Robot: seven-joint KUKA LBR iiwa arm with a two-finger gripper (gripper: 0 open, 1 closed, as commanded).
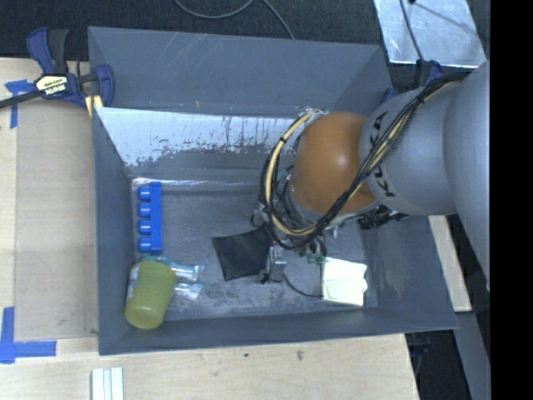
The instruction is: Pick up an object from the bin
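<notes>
My gripper (274, 267) hangs low over the floor of the grey metal bin (113, 248). It sits beneath the smooth, rounded orange cover (329, 169) on my wrist and the bundle of thin cables (279, 161) that loops round it. I cannot tell whether it stands open or closed, because the cover and the cables hide most of it.

The thing nearest to me is 1 black sheet (237, 255). It is flat and matte, like cloth or thin foam, with 4 uneven corners, and it lies on the floor just beside my gripper toward the view's left. Its right edge runs up to my tip, but I cannot tell whether we touch.

On my other side, toward the view's right and a little nearer the front wall, lies 1 pale pad (344, 280). It is whitish-yellow, squarish and soft-looking, with a folded edge.

Well apart from me, beyond the black sheet, a column of blue rounded pieces (150, 217) of glossy plastic lies near the left wall. In the front left corner rests 1 yellow-green cup (150, 294), a dull cylinder lying tilted. Crumpled clear film (185, 277) lies just beside it, between the cup and the black sheet.

The bin's floor is scuffed and speckled, and its far wall is streaked with dark scratches.
</notes>
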